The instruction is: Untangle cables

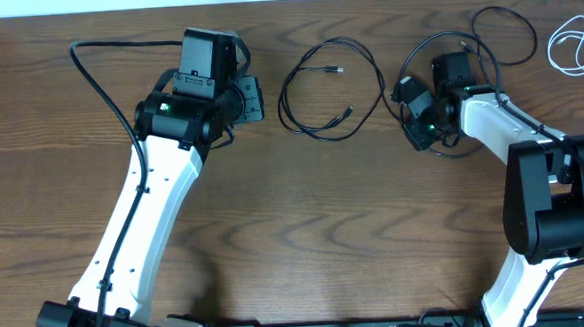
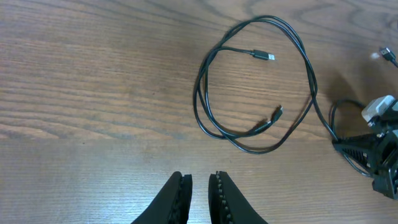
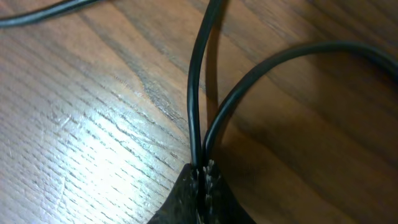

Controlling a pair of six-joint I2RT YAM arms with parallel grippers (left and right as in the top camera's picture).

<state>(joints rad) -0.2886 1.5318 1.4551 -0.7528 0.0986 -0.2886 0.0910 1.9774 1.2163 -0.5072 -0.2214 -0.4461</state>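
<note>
My right end effector (image 3: 202, 169) is clamped tight on two strands of the black cable (image 3: 194, 93), which fan out from the pinch in a narrow V across the wood. From overhead, that cable curls around my right wrist and trails off toward the far right corner, looping close to the desk's (image 1: 326, 232) back edge. The white cable (image 1: 572, 49) lies further right, just beside that far loop, though I cannot tell if they touch. It runs right up to the picture's right border, so there is very little margin on that side. Over on the left, my left end effector (image 2: 199, 177) hovers above bare wood with its fingers nearly together. A thin slit of desk shows between them and they hold nothing. Ahead of it the coiled black loop (image 2: 255, 81) lies flat between my two arms, with both small plugs resting inside the ring. A strand leaves its right side toward my right end effector, and I cannot tell whether it is the same cable. The open room is on the near side, where broad bare wood stretches between the two arm bases.
</note>
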